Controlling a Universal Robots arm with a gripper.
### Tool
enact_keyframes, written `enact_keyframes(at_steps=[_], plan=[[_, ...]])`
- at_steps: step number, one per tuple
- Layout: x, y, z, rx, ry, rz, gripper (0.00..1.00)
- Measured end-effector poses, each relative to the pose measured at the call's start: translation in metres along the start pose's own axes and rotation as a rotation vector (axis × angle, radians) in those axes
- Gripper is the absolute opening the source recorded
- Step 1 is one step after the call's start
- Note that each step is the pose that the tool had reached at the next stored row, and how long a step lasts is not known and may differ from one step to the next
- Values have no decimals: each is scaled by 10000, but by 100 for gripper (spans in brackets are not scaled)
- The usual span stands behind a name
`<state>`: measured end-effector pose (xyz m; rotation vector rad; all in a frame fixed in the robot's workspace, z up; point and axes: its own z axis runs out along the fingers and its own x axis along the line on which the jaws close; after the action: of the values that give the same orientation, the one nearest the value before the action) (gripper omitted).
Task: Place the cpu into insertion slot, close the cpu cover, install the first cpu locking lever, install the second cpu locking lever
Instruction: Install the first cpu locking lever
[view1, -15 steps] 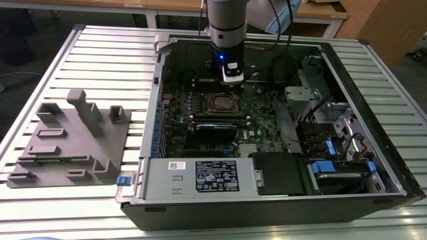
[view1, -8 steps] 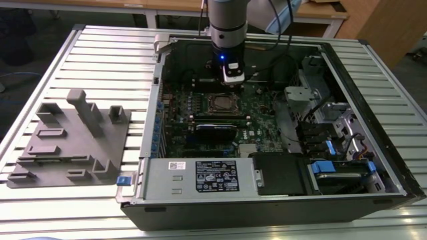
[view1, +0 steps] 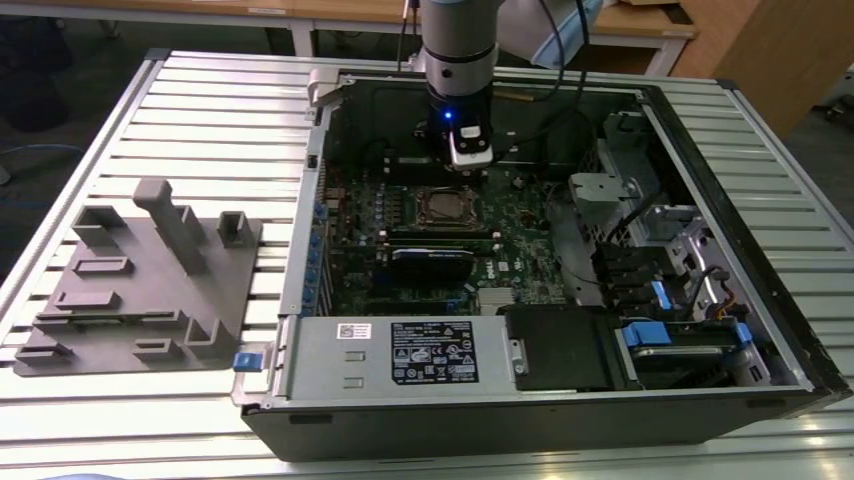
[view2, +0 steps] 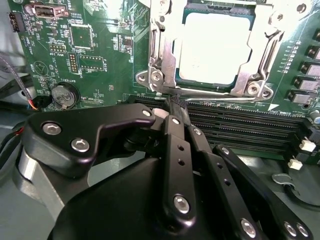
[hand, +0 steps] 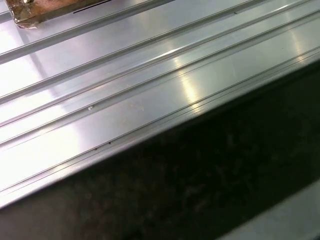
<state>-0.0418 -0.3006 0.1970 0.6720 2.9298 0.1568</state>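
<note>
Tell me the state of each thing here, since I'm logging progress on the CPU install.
cpu: seated in the insertion slot, silver top facing up.
cpu cover: closed down around the chip.
insertion slot: occupied, on the green motherboard.
pincer: shut, fingertips together at the cover's near edge, holding nothing visible.
computer case: lying on its side, side panel off, interior open.
grey fixture: on the table beside the case, its holders unoccupied.

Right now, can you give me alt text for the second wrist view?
The black gripper, its jaws closed to a tip, sits at the edge of the cpu cover, which lies shut over the silvery cpu on the green motherboard.
</note>
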Motion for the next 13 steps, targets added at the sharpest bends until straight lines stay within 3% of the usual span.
enact_keyframes(at_steps=[8,13], plan=[[4,3,-12,38,-24,-9,11],[45,-17,-18,-45,-173,-21,11]])
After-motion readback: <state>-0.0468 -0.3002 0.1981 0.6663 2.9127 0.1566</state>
